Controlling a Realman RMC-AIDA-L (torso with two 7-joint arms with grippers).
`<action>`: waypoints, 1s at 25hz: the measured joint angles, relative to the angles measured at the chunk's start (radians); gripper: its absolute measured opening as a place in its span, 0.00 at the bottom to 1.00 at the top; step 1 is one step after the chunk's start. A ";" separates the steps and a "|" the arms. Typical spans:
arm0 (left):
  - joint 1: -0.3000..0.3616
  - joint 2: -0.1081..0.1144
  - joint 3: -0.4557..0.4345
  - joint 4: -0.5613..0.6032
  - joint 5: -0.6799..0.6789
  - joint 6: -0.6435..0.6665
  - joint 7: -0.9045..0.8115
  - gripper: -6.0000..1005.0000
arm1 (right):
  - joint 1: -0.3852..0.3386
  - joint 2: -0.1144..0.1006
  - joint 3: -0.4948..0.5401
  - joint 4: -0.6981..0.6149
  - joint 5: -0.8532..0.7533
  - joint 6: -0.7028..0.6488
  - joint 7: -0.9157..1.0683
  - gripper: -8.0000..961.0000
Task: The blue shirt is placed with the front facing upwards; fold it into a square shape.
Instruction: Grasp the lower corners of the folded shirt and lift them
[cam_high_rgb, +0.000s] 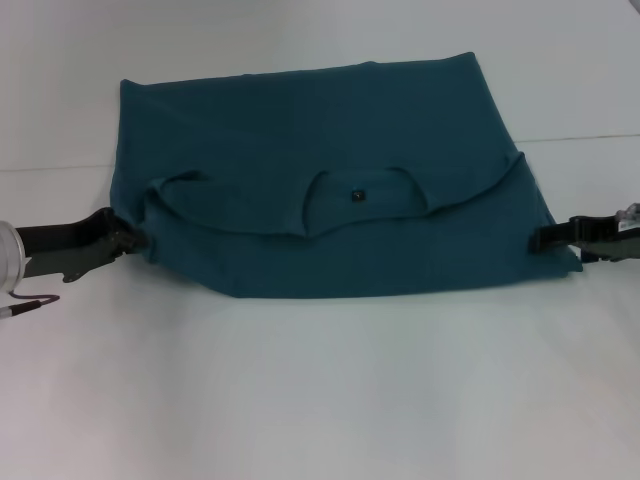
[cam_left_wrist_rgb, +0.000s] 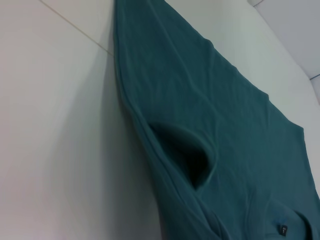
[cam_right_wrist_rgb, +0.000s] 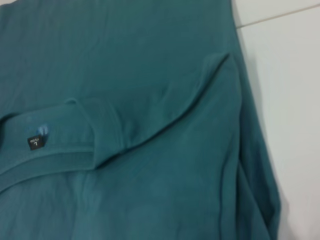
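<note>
The blue shirt (cam_high_rgb: 330, 120) lies on the white table, its upper part folded forward so the collar and small black label (cam_high_rgb: 356, 195) sit mid-cloth, facing up. My left gripper (cam_high_rgb: 138, 240) meets the shirt's left edge above the table, its tips closed together on the cloth. At the right edge, my right gripper (cam_high_rgb: 538, 238) is pinched shut on the fabric in the same way. The left wrist view shows the shirt (cam_left_wrist_rgb: 225, 125) with an open sleeve fold. Collar and label (cam_right_wrist_rgb: 35, 142) show in the right wrist view; neither wrist view shows fingers.
The white table (cam_high_rgb: 320, 400) stretches bare in front of the shirt and on both sides. A seam line in the table surface (cam_high_rgb: 580, 138) runs behind the shirt. A thin cable (cam_high_rgb: 30, 305) hangs by my left arm.
</note>
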 joint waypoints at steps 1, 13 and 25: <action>0.001 0.000 0.000 0.000 -0.002 0.000 0.000 0.06 | 0.003 0.004 -0.007 0.008 0.000 0.009 -0.001 0.80; 0.003 -0.001 0.000 0.000 -0.004 -0.002 0.000 0.06 | 0.023 0.012 -0.020 0.025 0.032 0.038 0.020 0.79; 0.002 0.001 0.002 0.000 -0.004 0.002 0.000 0.06 | 0.026 0.001 -0.028 0.027 0.022 0.028 0.023 0.63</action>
